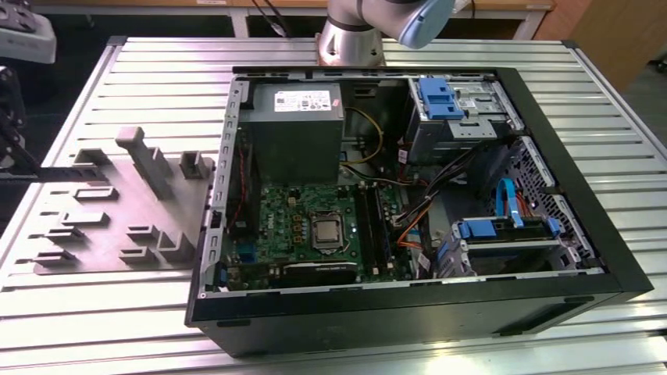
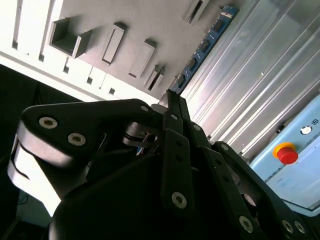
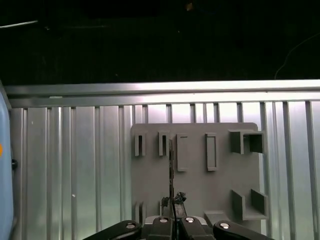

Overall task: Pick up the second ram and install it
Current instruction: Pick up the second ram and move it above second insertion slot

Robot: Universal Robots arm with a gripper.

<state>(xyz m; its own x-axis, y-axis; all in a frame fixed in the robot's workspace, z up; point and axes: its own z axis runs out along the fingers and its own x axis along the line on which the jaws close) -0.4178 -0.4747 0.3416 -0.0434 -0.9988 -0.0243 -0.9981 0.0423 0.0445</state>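
Gripper (image 1: 30,173) at the exterior view's far left looks pinched narrow on the near end of the second ram (image 1: 68,169), whose long axis runs straight out from the fingertips over the grey holder plate (image 1: 115,226). Count-wise: one gripper, one stick, one plate, one open computer case (image 1: 417,320) well apart toward the exterior view's right.
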